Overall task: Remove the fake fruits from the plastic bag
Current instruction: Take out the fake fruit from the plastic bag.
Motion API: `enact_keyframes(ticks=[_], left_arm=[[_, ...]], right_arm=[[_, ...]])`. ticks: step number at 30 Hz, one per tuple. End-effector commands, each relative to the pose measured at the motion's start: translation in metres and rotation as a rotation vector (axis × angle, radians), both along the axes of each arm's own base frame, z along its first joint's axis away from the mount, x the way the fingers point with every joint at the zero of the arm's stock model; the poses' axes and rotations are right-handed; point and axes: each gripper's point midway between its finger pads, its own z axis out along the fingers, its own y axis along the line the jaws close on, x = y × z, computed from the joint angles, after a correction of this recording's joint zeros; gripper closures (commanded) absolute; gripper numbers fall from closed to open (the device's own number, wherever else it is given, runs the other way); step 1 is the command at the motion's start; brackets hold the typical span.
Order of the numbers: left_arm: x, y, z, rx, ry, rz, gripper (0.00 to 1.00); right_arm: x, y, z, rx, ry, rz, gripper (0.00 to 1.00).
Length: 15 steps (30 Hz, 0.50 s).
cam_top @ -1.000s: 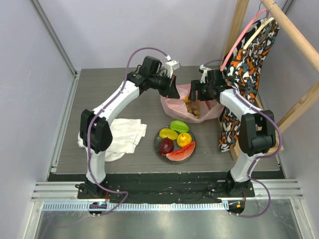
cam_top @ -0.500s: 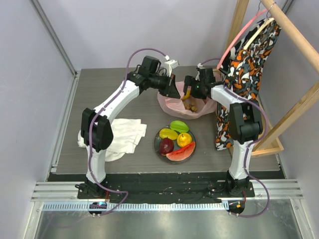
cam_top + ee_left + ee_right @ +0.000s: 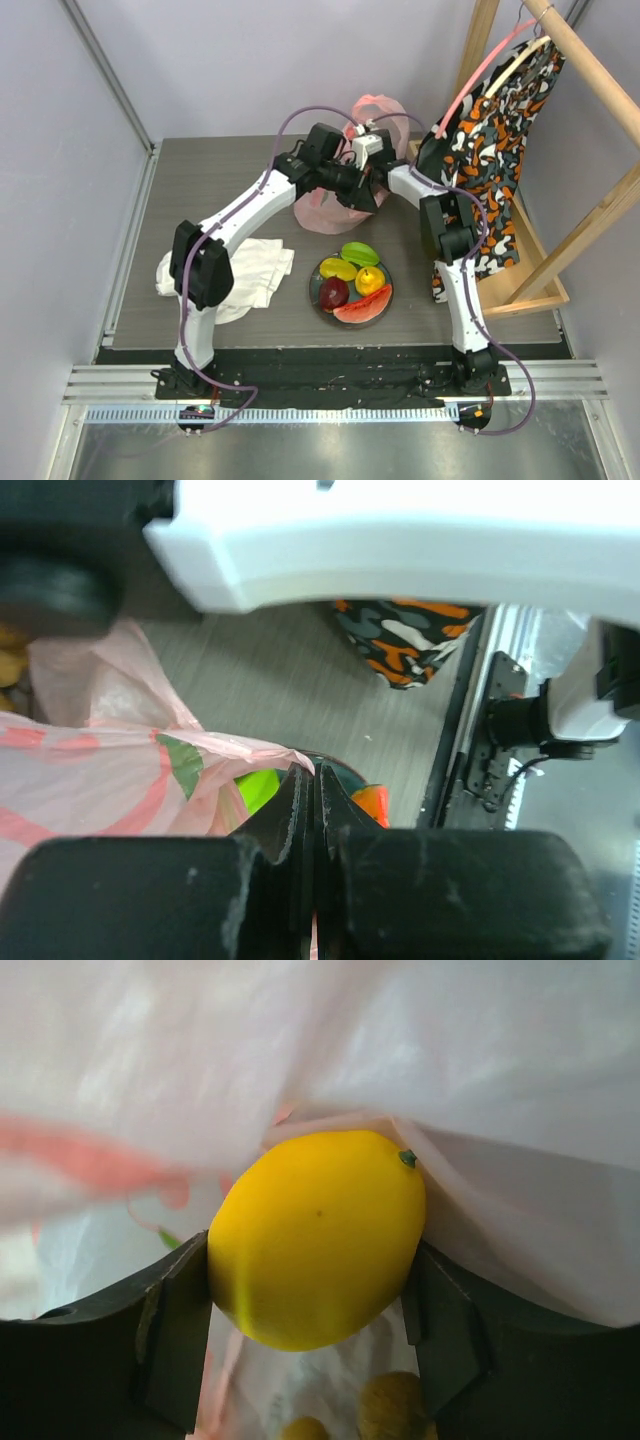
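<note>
A grey wood-grain worktop [image 3: 200, 180] fills the middle of the top view, closed in by plain pale lilac walls [image 3: 230, 60] at the back and sides. A slim aluminium post [image 3: 108, 72] runs along the left corner. At the right stands a light wooden rack [image 3: 479, 40], with an orange-black patterned fabric [image 3: 495, 110] hanging from it. Along the near edge lie aluminium rails [image 3: 300, 383] and a brushed metal floor [image 3: 320, 450]. The light is soft and even.
</note>
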Motion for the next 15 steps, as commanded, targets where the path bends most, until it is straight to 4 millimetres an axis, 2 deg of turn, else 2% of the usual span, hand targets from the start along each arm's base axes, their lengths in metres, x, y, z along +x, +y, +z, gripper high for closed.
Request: enact_keyframes(ticks=[1, 2, 4, 5, 6, 7, 8, 9, 10, 12, 13, 15], left_arm=[[0.004, 0.015, 0.023, 0.014, -0.101, 0.036, 1.00], [0.011, 0.018, 0.019, 0.038, -0.116, 0.068, 1.00], [0.024, 0.024, 0.019, 0.053, -0.136, 0.114, 1.00], [0.034, 0.027, 0.018, 0.063, -0.157, 0.148, 1.00], [0.040, 0.030, 0.022, 0.061, -0.171, 0.168, 1.00], [0.052, 0.036, 0.019, 0.070, -0.176, 0.194, 1.00], [0.061, 0.039, 0.018, 0.074, -0.190, 0.218, 1.00], [0.070, 0.042, 0.023, 0.070, -0.210, 0.237, 1.00], [0.081, 0.048, 0.018, 0.078, -0.205, 0.259, 1.00], [0.092, 0.048, 0.028, 0.059, -0.232, 0.273, 1.00], [0.098, 0.049, 0.024, 0.064, -0.234, 0.280, 1.00], [0.107, 0.049, 0.026, 0.068, -0.257, 0.293, 1.00]], right_arm=[[-0.005, -0.024, 0.045, 0.000, -0.105, 0.100, 0.73], [-0.016, -0.034, 0.062, 0.006, -0.112, 0.118, 0.75], [-0.032, -0.051, 0.075, 0.008, -0.090, 0.127, 0.77], [-0.044, -0.071, 0.073, -0.007, -0.074, 0.120, 0.77], [-0.056, -0.076, 0.109, 0.009, -0.130, 0.151, 0.78], [-0.064, -0.085, 0.123, 0.004, -0.155, 0.158, 0.78], [-0.076, -0.097, 0.122, -0.003, -0.155, 0.173, 0.78], [-0.092, -0.095, 0.154, 0.025, -0.218, 0.230, 0.77], [-0.103, -0.095, 0.163, 0.037, -0.231, 0.262, 0.77], [-0.127, -0.094, 0.167, 0.046, -0.226, 0.325, 0.77], [-0.144, -0.090, 0.179, 0.067, -0.243, 0.371, 0.77], [-0.159, -0.087, 0.188, 0.083, -0.256, 0.401, 0.77]])
